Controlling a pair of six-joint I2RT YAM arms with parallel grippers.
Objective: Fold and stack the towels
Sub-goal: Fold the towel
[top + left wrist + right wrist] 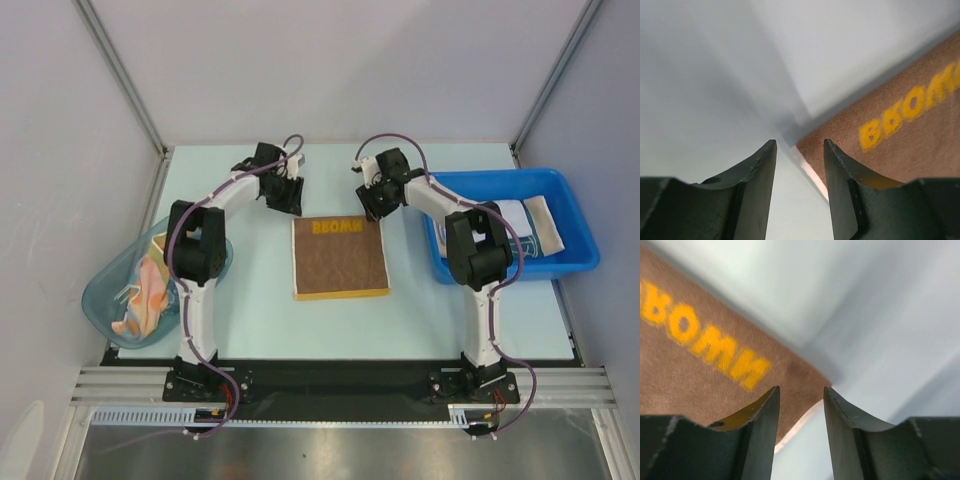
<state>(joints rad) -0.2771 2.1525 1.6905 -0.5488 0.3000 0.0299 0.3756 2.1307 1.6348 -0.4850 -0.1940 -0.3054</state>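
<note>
Brown towel (340, 258) flat mid table (250, 320), lettering at far edge; left gripper (800, 142) and right gripper (800, 388) half-open, empty, at its far corners; best to pinch both corners evenly, lift together, lay far edge squarely onto near edge.

Table (260, 320): open lanes on both sides of the brown towel (340, 258).
Left edge: teal tub (92, 300), obstacle.
Right edge: blue bin (540, 268), obstacle.
Towel's far corners: left gripper (290, 200) and right gripper (372, 205), apparently just clear of the cloth.
</note>
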